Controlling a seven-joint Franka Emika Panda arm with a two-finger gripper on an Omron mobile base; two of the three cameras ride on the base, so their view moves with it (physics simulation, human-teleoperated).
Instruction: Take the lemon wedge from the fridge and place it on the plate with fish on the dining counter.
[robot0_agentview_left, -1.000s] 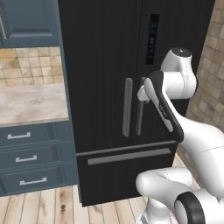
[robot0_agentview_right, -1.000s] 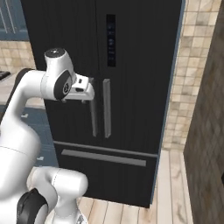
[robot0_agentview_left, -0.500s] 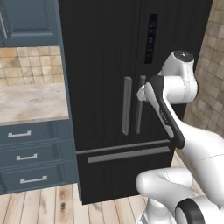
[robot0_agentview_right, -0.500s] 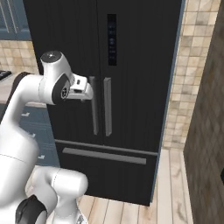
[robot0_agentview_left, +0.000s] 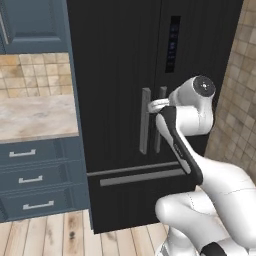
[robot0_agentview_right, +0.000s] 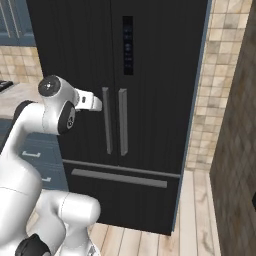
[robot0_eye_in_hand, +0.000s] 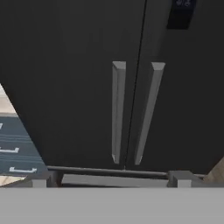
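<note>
The fridge (robot0_agentview_left: 120, 60) (robot0_agentview_right: 160, 75) (robot0_eye_in_hand: 65, 65) stands tall and black with both doors shut. Two long grey vertical handles (robot0_agentview_left: 145, 120) (robot0_agentview_right: 106, 120) (robot0_eye_in_hand: 118, 111) meet at the middle seam, above the bottom drawer (robot0_agentview_left: 142, 177). My gripper (robot0_agentview_left: 152, 105) (robot0_agentview_right: 96, 103) (robot0_eye_in_hand: 111, 179) is open and empty. It points at the doors, just short of the handles and at their upper part. Its two fingertips (robot0_eye_in_hand: 43, 179) stand wide apart. The lemon wedge is hidden behind the shut doors. The plate, the fish and the dining counter are out of view.
Left of the fridge is a beige marbled counter (robot0_agentview_left: 35, 115) over blue drawers (robot0_agentview_left: 30, 177). A tiled wall (robot0_agentview_left: 230, 100) (robot0_agentview_right: 210, 100) flanks the fridge on the right, and a dark wall (robot0_agentview_right: 240, 150) stands nearer on that side. The floor is light wood.
The arm's upper joint has dropped lower and the hand has crept a little closer to the fridge handles. The jaws stay open and the doors stay shut.
</note>
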